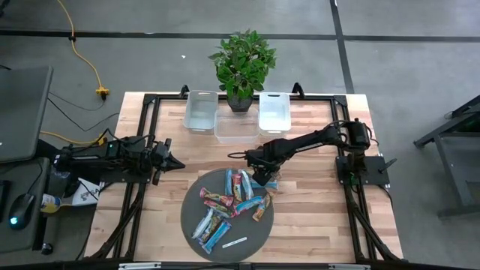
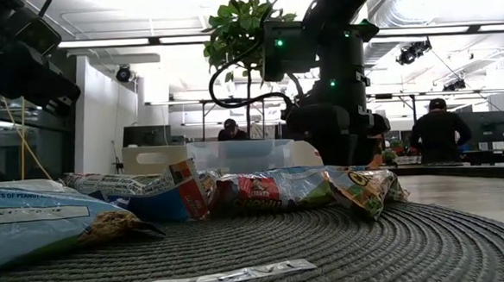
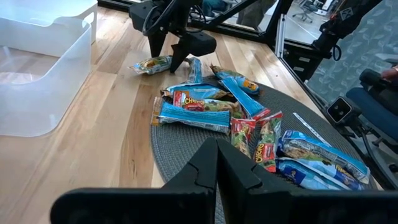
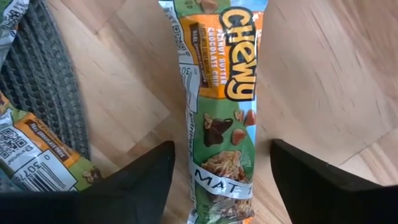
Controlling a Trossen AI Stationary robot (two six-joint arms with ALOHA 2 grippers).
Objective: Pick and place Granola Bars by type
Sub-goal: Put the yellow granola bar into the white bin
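Orange-and-green wrapper marks the granola bar [image 4: 221,112] lying flat on the bare wooden table [image 1: 315,217], just off the edge of the round grey woven mat [image 1: 191,225]. The right gripper [image 4: 221,180] hangs directly over it, fingers spread either side and not yet gripping, likely lined up along the bar's narrow width for a pinch. Most other bars [image 1: 225,210] lie jumbled on the mat, probably the unsorted supply; three clear bins [image 1: 238,116] wait behind, seemingly one per type. The left gripper [image 3: 214,165] rests clenched and empty at the table's left. Both wrist views show the straddle; the high view hides that bar beneath the arm
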